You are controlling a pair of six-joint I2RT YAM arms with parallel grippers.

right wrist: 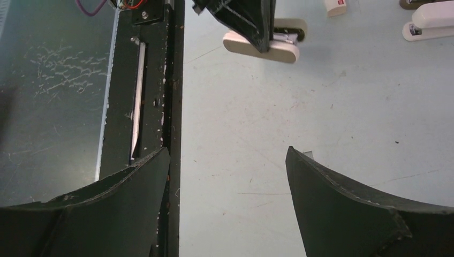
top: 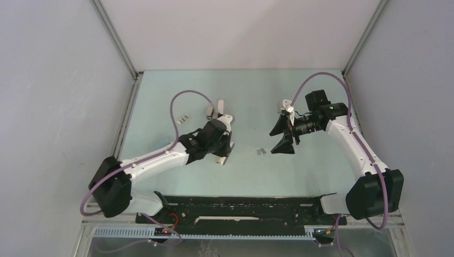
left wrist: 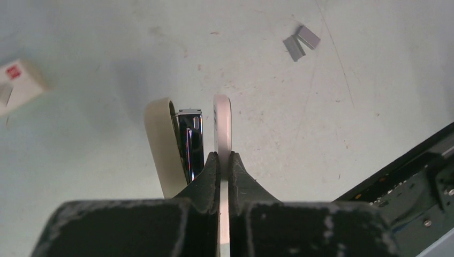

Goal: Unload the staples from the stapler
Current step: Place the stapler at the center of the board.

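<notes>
The pale grey-beige stapler (left wrist: 160, 139) is hinged open, and its silvery metal channel (left wrist: 190, 140) shows between the two pale halves. My left gripper (left wrist: 224, 155) is shut on one pale half of it; in the top view the gripper (top: 224, 143) holds the stapler (top: 222, 159) left of centre. Two short staples strips (left wrist: 301, 42) lie loose on the table beyond it and show in the top view (top: 260, 151). My right gripper (top: 282, 136) is open and empty just right of those strips. In the right wrist view its fingers (right wrist: 321, 184) are wide apart and the stapler (right wrist: 265, 47) shows ahead.
More staple strips (top: 186, 118) lie at the far left. A small white box (top: 210, 111) with a red label and a slim white stapler (top: 219, 104) lie behind the left gripper. The black base rail (top: 241, 206) runs along the near edge.
</notes>
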